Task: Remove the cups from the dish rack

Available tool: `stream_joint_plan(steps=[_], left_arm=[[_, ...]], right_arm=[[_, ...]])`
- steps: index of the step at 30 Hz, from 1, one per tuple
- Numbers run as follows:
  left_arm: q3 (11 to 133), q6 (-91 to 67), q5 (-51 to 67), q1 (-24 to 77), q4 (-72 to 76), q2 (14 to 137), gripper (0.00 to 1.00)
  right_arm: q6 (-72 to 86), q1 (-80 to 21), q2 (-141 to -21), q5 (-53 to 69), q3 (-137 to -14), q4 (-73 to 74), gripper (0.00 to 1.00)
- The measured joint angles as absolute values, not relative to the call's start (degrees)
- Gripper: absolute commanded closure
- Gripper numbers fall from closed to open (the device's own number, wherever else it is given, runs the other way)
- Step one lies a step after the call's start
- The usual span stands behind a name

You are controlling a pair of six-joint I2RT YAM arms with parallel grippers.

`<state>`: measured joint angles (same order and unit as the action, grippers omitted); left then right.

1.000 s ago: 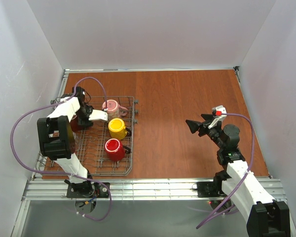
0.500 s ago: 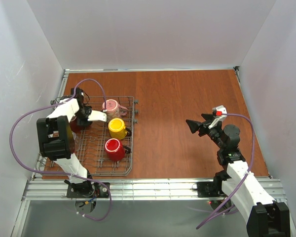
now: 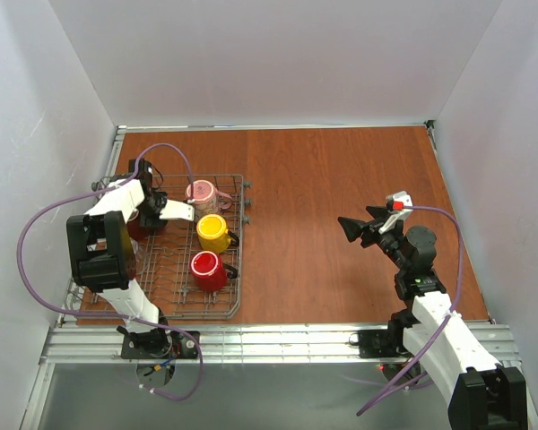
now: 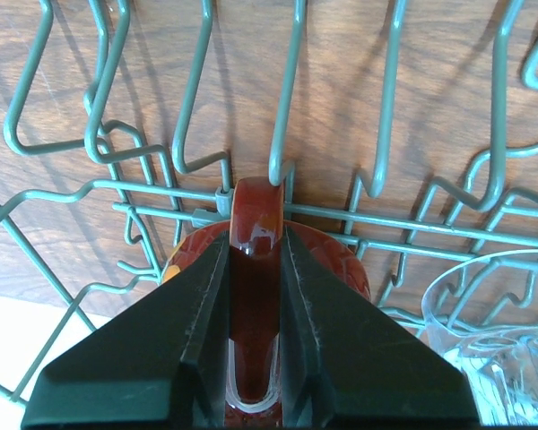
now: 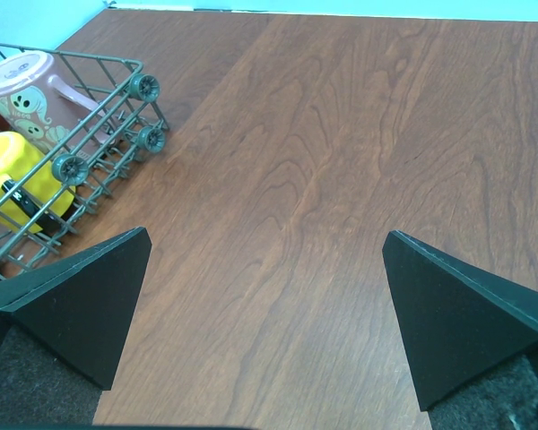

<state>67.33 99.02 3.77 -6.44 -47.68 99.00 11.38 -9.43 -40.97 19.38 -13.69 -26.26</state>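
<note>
The grey wire dish rack (image 3: 235, 309) stands at the table's left. It holds a pink mug (image 3: 201, 192), a yellow mug (image 3: 212, 233) and a red mug (image 3: 206, 269). My left gripper (image 3: 147, 213) reaches down into the rack's left half. In the left wrist view the gripper (image 4: 255, 240) is shut on the upright handle of a dark red mug (image 4: 255, 210), with rack wires (image 4: 386, 215) just behind it. A clear glass tumbler (image 4: 493, 354) stands to that mug's right. My right gripper (image 3: 351, 229) hangs open over bare table, far from the rack, its jaws (image 5: 267, 246) wide apart and empty.
White walls close in the table on three sides. The wooden tabletop (image 3: 341, 179) stretches from the rack to the right wall. In the right wrist view, the rack's corner (image 5: 108, 116) with the pink mug (image 5: 22, 85) and yellow mug (image 5: 18, 166) shows at the upper left.
The left jaws have closed onto the dark red mug's handle. The left arm has shifted only slightly. The right arm has stayed where it was.
</note>
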Motion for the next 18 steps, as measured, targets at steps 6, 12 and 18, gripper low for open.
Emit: stream_joint_plan(steps=[6, 12, 18], left_arm=[[69.6, 98.0, 3.6, -6.4, -51.2, 99.0, 1.00], [71.5, 97.1, 3.6, -6.4, -53.5, 99.0, 1.00], [73.3, 96.2, 3.8, -6.5, -54.8, 99.0, 1.00]], right_arm=[[11.4, -9.4, -41.0, 19.2, -13.7, -26.3, 0.01], [11.4, -9.4, -40.9, 19.0, -13.7, -26.3, 0.01], [11.4, -9.4, -40.8, 18.4, -13.7, -26.3, 0.01]])
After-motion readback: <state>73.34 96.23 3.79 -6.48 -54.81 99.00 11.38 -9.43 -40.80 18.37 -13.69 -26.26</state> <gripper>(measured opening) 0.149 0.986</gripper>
